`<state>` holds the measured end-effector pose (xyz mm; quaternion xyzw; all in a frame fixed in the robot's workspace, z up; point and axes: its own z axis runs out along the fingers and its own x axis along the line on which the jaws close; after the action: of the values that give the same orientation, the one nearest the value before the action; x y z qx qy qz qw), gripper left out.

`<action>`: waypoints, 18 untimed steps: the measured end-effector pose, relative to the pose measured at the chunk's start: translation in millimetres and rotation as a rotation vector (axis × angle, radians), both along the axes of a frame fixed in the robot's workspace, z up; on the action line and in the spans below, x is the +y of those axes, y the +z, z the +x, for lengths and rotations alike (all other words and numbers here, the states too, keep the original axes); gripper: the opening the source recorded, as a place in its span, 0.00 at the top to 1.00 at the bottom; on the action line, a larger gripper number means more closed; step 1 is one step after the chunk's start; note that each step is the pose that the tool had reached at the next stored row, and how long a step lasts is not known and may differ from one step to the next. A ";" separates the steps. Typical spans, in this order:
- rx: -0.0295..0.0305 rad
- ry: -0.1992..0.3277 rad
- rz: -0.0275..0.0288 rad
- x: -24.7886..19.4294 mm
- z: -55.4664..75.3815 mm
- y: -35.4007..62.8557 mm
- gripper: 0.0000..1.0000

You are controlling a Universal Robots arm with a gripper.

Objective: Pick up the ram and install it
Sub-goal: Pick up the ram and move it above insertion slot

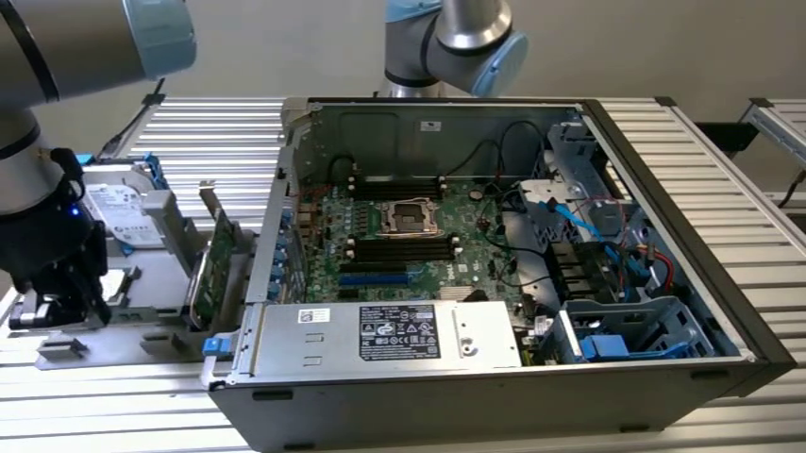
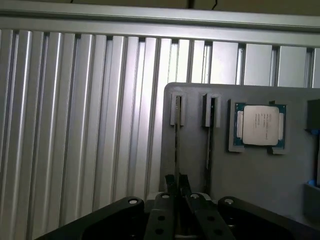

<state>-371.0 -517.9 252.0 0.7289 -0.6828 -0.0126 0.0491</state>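
The ram (image 2: pixel 176 135) is held on its edge above a slot of the grey holder tray (image 2: pixel 250 170), seen edge-on as a thin dark strip. My gripper (image 2: pixel 176 179) is shut on its middle, one black finger (image 2: pixel 170 184) pressed to each side. In the exterior view the gripper (image 1: pixel 57 307) hangs low over the tray (image 1: pixel 151 283) at the exterior view's left, beside the open computer case (image 1: pixel 743 311). The motherboard's black memory slots (image 1: pixel 400 248) lie above and below the processor socket (image 1: pixel 413 217).
A second thin stick (image 2: pixel 209 130) stands in the neighbouring slot. A processor chip (image 2: pixel 260 125) lies in a tray recess. A silver hard drive (image 1: pixel 120 208) and a green expansion card (image 1: pixel 217 269) stand on the tray. Cables (image 1: pixel 592 236) and a power supply (image 1: pixel 391 330) crowd the case.
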 end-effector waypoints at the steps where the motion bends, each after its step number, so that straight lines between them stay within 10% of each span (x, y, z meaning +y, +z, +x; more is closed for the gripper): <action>1: 0.0005 0.000 0.0000 0.0 0.5 4.5 0.86; 18: 0.0085 0.000 -0.0005 1.2 59.9 81.8 0.86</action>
<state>-311.1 -516.7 333.8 0.7287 -0.6827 -0.0155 0.0522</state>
